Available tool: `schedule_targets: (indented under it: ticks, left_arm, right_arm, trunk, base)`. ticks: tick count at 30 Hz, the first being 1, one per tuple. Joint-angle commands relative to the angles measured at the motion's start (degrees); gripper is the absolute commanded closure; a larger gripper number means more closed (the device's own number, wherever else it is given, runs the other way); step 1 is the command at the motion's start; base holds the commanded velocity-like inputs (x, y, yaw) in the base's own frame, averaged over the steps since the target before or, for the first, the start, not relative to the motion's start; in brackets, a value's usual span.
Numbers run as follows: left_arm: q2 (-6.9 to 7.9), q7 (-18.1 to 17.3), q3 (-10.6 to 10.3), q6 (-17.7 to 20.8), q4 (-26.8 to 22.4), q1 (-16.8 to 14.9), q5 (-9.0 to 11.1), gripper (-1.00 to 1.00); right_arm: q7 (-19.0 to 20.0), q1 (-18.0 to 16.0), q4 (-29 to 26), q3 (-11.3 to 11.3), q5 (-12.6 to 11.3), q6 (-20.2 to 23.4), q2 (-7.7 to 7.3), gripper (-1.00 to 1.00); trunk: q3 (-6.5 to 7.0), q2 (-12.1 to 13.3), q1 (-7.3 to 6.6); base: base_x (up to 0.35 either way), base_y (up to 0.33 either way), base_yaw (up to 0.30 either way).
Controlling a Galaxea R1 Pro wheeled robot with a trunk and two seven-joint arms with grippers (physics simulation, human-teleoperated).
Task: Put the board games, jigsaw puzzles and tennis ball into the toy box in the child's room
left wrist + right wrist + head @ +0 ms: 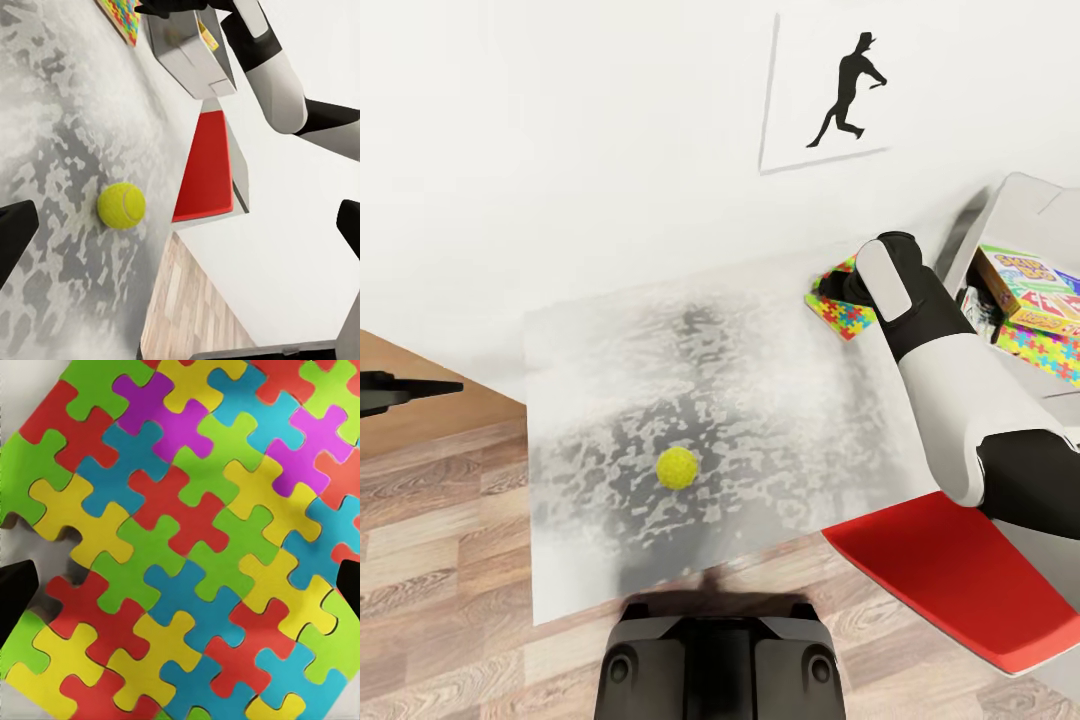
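While the right arm (920, 330) is reaching across the table (760, 330) toward its far right corner, the right gripper (180, 585) is hanging directly over a jigsaw puzzle (842, 312) lying flat there. Its two dark fingertips (15, 592) are showing at the sides of the right wrist view, spread wide apart with the puzzle's coloured pieces between them; whether they are touching the panel cannot be told. The toy box (1020, 200) is sitting on the table at its right end, and a SKIP BO board game (1028, 290) is lying inside it on top of a second jigsaw puzzle (1050, 355). The tennis ball (678, 467) is resting alone on the table toward the near edge, left of centre, well apart from the puzzle. The left gripper (180, 225) is hovering off the table's left edge over the wood floor (440, 520), its fingers spread wide and holding nothing, looking toward the ball. A red chair seat (950, 580) is standing by the near right corner. A black baseball-player print (830, 90) is hanging on the white wall.
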Motion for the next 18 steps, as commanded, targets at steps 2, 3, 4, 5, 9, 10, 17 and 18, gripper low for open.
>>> schedule_targets:
  ticks: [2,3,4,5,9,10,17,18]
  left_arm:
    - [0.04,-0.2,-0.03,0.61,0.0,-0.04,0.0,-1.0]
    - [0.0,-0.2,-0.03,0.61,0.0,-0.04,-0.01,-1.0]
    - [-0.03,-0.2,-0.03,0.61,0.0,-0.04,-0.02,-1.0]
    - [-0.1,-0.2,-0.03,0.61,0.0,-0.04,-0.03,-1.0]
    - [-0.2,-0.2,-0.03,0.61,0.0,-0.04,-0.02,-1.0]
    - [-0.21,-0.2,-0.03,0.61,0.0,-0.04,-0.02,-1.0]
    - [-0.23,-0.2,-0.08,0.61,0.42,-0.04,-0.03,-1.0]
    - [-0.23,-0.2,-0.06,0.61,0.52,-0.04,-0.03,-1.0]
  right_arm:
    - [-0.5,-0.02,2.61,0.12,-1.53,-0.07,-0.03,-1.0]
    - [-0.5,-0.02,2.61,0.11,-1.53,-0.07,-0.03,-1.0]
    - [-0.5,-0.02,2.61,0.1,-1.53,-0.07,-0.03,-1.0]
    - [-0.5,-0.02,2.61,0.1,-1.53,-0.07,-0.03,-1.0]
    - [-0.5,0.07,2.61,0.1,-1.48,-0.07,-0.03,-1.0]
    - [-0.5,0.09,2.61,0.1,-1.49,-0.07,-0.03,-1.0]
    - [-0.5,0.16,2.61,0.09,-1.49,-0.07,-0.03,-1.0]
    - [-0.5,0.16,2.61,0.08,-1.47,-0.07,-0.03,-1.0]
  trunk:
    - [-0.08,-0.07,0.05]
    - [-0.08,-0.07,0.05]
    - [-0.08,-0.07,0.05]
    - [-0.08,-0.07,0.05]
    - [-0.08,-0.07,0.05]
    - [-0.08,-0.07,0.05]
    - [-0.08,-0.07,0.05]
    - [-0.08,-0.07,0.05]
  base:
    - [-0.007,0.001,0.0]
    - [-0.003,0.001,0.0]
    - [-0.002,0.0,0.0]
    - [-0.001,0.0,0.0]
    - [0.0,0.0,0.0]
    - [0.0,0.0,0.0]
    - [0.044,0.0,0.0]
    - [0.019,0.0,0.0]
